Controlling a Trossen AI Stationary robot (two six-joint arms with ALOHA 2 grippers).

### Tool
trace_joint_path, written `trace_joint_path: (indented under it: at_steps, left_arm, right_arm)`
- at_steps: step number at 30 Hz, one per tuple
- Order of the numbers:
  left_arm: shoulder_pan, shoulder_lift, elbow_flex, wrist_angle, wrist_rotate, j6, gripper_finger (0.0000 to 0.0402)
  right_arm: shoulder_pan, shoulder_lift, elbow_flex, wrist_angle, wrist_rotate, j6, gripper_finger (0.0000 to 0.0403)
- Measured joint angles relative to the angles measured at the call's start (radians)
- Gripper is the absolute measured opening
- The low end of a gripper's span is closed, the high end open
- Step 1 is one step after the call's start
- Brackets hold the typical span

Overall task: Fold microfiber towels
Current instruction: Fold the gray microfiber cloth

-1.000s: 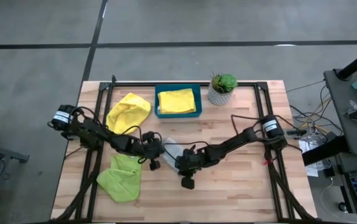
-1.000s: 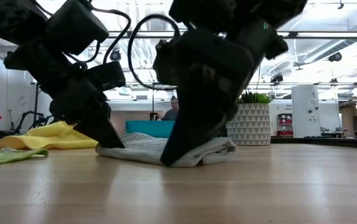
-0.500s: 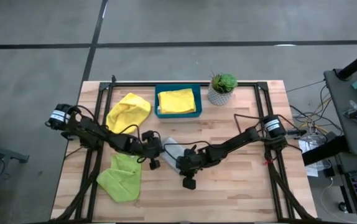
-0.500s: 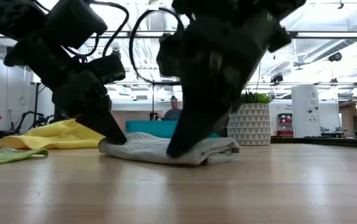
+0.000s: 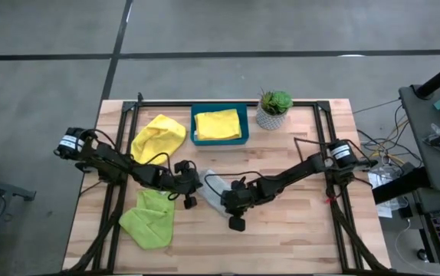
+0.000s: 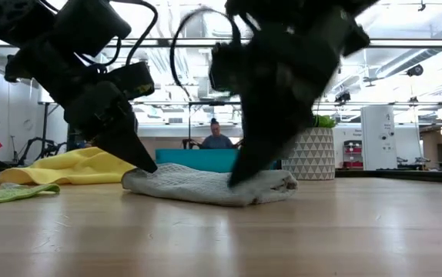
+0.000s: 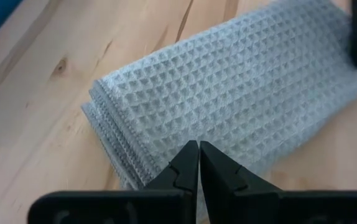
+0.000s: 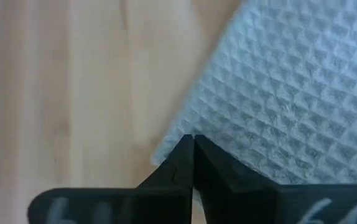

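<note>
Seen from above, a wooden table [image 5: 297,230] holds two dark robot arms that meet near its middle over a folded grey towel [image 5: 214,188]. The left gripper [image 5: 192,184] sits at one end of the towel and the right gripper [image 5: 231,201] at the other. A crumpled yellow towel [image 5: 159,138] lies toward the back left, a lime green towel [image 5: 149,217] lies at the front left, and a second yellow towel [image 5: 218,123] rests folded inside a teal tray [image 5: 219,141]. A small potted plant [image 5: 273,109] stands just beside the tray.

The table-level view shows what the overhead one hides: the grey towel [image 6: 205,185] is a low stack of several layers lying flat on the wood, with both grippers' tips down on its top surface. Behind it are the teal tray [image 6: 198,159], the plant's white pot [image 6: 313,156] and a person [image 6: 215,138] seated far back in the room.

The wrist cameras show the fingers themselves. The left gripper [image 7: 198,163] has its fingers pressed together, tips resting on the waffle weave near a layered edge, holding nothing. The right gripper [image 8: 193,148] is likewise closed to a point at the towel's edge, gripping nothing.
</note>
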Motion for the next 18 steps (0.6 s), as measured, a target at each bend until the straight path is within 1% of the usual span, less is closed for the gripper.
trace_joint_path:
  at_steps: [3, 6, 10, 14, 18]
  left_arm:
    - [0.0, 0.0, 0.0, 0.002, 0.0, -0.001, 0.0]
    - [0.0, -0.001, 0.0, 0.003, 0.0, -0.004, 0.0]
    - [0.0, -0.001, 0.007, 0.003, 0.0, -0.012, 0.0]
    - [0.001, -0.014, 0.012, 0.0, 0.0, -0.09, 0.0]
    - [0.005, -0.049, 0.016, 0.007, 0.0, -0.171, 0.0]
  right_arm:
    - [0.0, 0.004, -0.017, -0.025, -0.001, -0.022, 0.0008]
    - [-0.005, -0.007, -0.017, -0.126, -0.001, -0.079, 0.0008]
    - [-0.018, -0.038, -0.018, -0.266, -0.003, -0.193, 0.0008]
    - [-0.022, -0.086, -0.024, -0.409, 0.003, -0.292, 0.0008]
    - [-0.021, -0.15, -0.039, -0.437, 0.002, -0.267, 0.0008]
